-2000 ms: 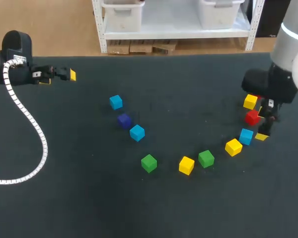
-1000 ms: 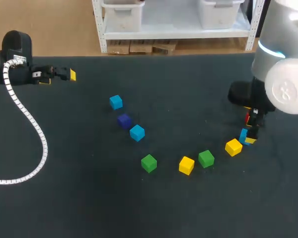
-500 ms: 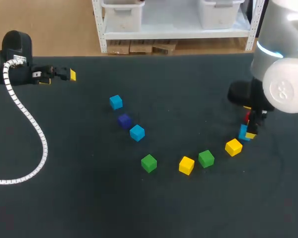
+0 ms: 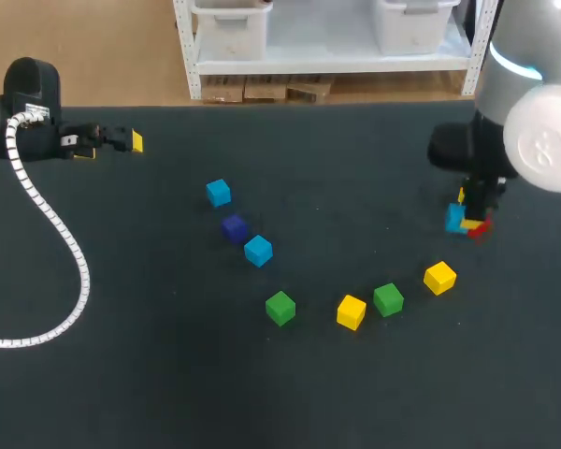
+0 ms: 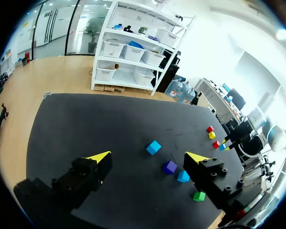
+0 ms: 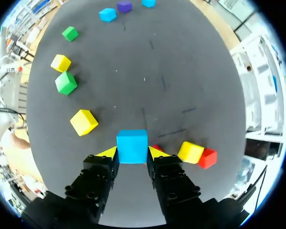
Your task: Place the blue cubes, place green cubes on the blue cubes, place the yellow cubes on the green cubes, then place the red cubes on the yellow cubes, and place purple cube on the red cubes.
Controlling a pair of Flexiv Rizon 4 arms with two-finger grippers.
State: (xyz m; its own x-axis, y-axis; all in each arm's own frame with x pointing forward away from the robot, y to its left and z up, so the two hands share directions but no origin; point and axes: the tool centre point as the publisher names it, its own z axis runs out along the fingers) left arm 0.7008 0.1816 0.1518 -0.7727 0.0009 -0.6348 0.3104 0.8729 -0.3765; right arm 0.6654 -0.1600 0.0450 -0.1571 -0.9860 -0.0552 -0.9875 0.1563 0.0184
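Observation:
My right gripper is shut on a light blue cube, held just above the table at the right. Under and beside it lie a yellow cube and two red cubes, one half hidden behind a fingertip. Another yellow cube, a green, a yellow and a green cube form an arc across the front. Two light blue cubes flank a purple cube at mid-left. My left gripper stands open and empty at the far left.
A white corrugated cable loops over the table's left side from my left arm. The dark table surface lies bare between the two cube groups.
My right gripper closed on the light blue cube near the front yellow cube and lifted it up and toward the back, over the red and yellow cubes. The left arm stayed still.

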